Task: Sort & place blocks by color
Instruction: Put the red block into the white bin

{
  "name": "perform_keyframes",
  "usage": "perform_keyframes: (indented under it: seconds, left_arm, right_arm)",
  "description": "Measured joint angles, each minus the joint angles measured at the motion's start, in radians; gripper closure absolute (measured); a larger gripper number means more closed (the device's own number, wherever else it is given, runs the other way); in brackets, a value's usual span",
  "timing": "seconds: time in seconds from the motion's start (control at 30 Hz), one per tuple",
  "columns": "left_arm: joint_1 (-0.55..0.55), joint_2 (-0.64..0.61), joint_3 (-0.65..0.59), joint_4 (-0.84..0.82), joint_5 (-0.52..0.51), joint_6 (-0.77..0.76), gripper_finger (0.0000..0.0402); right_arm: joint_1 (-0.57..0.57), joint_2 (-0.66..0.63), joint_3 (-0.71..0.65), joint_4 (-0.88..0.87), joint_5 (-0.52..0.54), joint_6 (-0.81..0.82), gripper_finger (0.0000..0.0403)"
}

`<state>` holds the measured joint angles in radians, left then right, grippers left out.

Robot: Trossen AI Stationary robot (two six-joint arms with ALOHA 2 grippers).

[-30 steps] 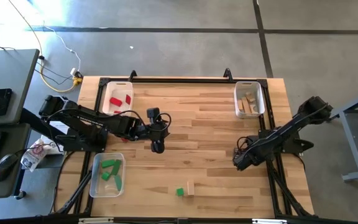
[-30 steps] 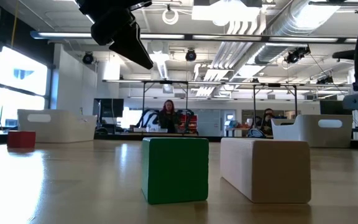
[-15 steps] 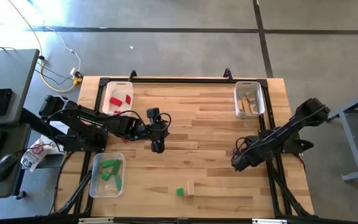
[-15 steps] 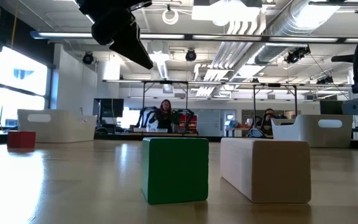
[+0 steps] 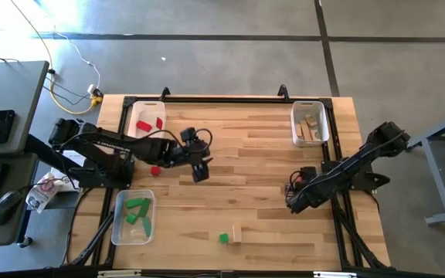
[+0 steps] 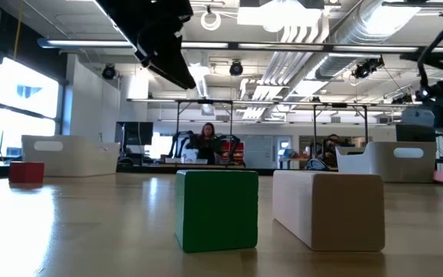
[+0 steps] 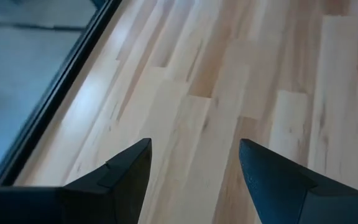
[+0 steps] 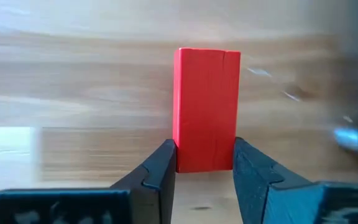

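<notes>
Red block (image 8: pixel 206 112) clamped in right end effector (image 8: pixel 204 171), lower end visible.

No readable text, label, brand, number or sign anywhere, whether on blocks, trays, table, arms or the room behind.

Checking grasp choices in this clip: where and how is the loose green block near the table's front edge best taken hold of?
Grip the green block across its two flat side faces, coming straight down from above. It sits squarely on the table, cube-like, with its top clear. The plain wood block lies close on one side, so fingers would likely fit better on the faces not facing that neighbour.
</notes>
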<state>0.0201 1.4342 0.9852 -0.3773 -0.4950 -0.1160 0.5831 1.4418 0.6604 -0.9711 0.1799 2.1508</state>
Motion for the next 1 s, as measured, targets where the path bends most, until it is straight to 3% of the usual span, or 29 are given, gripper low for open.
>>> perform_keyframes:
  seconds: [0.3, 0.5, 0.63, 1.0]
  left_arm:
    - [0.151, 0.0, 0.0, 0.001, 0.145, -0.138, 0.0174]
    - [0.258, 0.0, 0.0, 0.071, 0.407, -0.195, 0.0174]
    - [0.305, 0.0, 0.0, 0.15, 0.523, -0.227, 0.0174]
    - [0.341, 0.0, 0.0, 0.239, 0.582, -0.345, 0.0174]
  right_arm:
    - [-0.001, 0.0, 0.089, 0.008, 0.258, -0.15, 0.0302]
    - [-0.002, 0.0, 0.123, 0.01, 0.389, -0.248, 0.0303]
    - [-0.028, 0.0, 0.142, 0.016, 0.415, -0.341, 0.0303]
    - [-0.15, -0.001, 0.184, 0.131, 0.475, -0.719, 0.0304]
